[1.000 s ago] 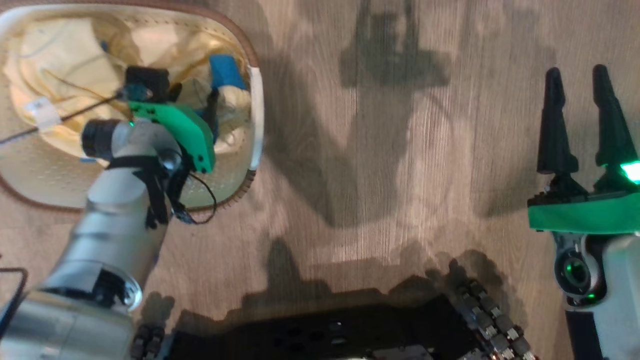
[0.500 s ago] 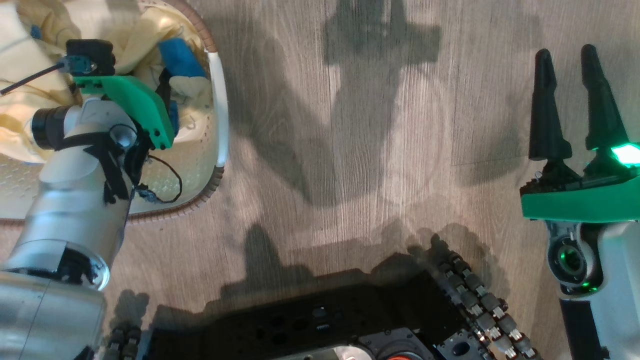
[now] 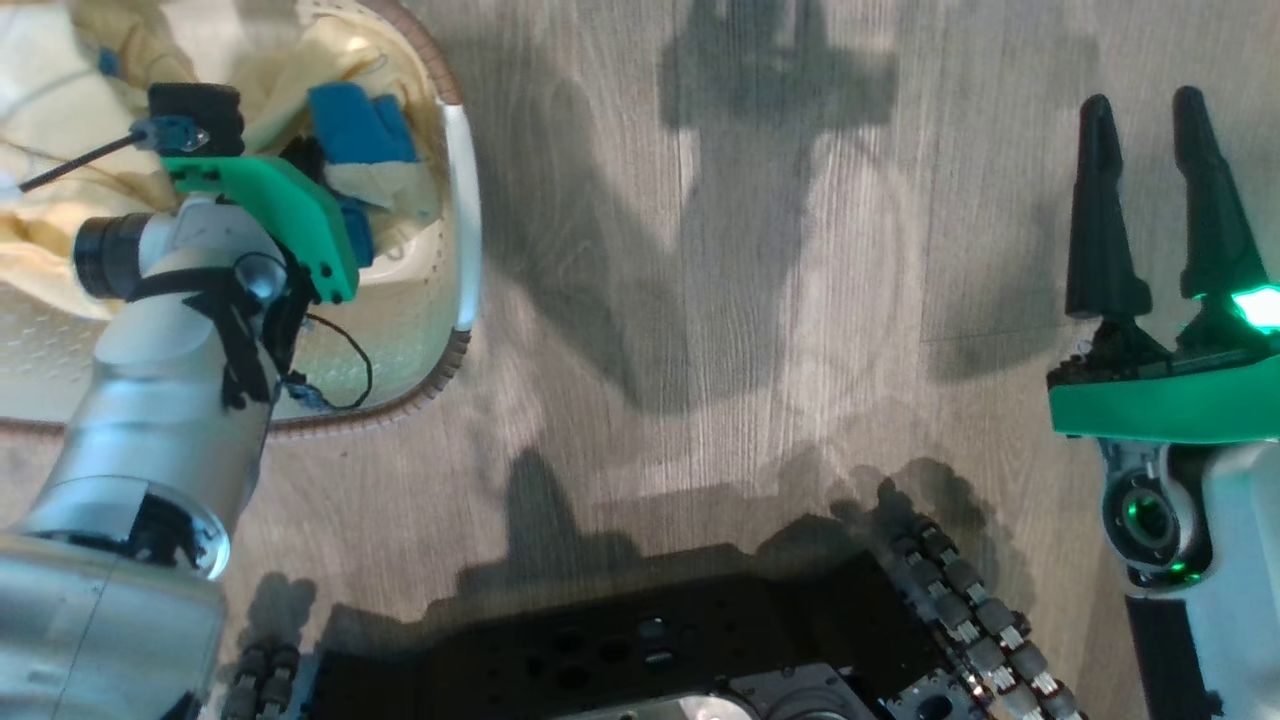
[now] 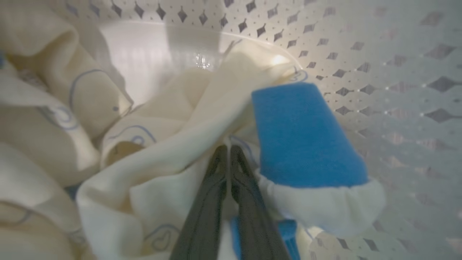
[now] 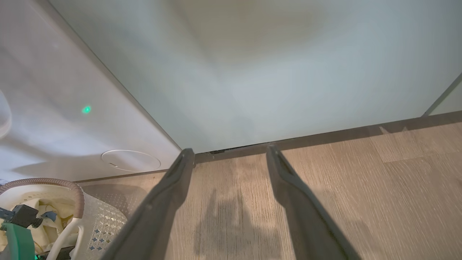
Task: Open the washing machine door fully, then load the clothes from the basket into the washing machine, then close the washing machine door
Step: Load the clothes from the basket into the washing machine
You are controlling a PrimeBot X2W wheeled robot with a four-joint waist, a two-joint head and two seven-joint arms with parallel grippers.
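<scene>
The cream basket with a brown rim lies at the upper left of the head view, with pale yellow clothes and a blue patch inside. My left gripper reaches down into it. In the left wrist view, the left gripper is shut, its tips pinching a fold of the pale yellow clothes beside a blue cuff. My right gripper hovers open over bare floor at the right, and the right gripper holds nothing. The white washing machine front stands behind the basket. The washing machine door is out of view.
A pale green cabinet panel stands ahead of the right gripper, meeting the wood floor. My black base fills the bottom of the head view. Wood floor lies between the basket and the right arm.
The left gripper's fingers have closed among the clothes in the basket. The head view has shifted, so the basket sits further left. The right gripper stays open.
</scene>
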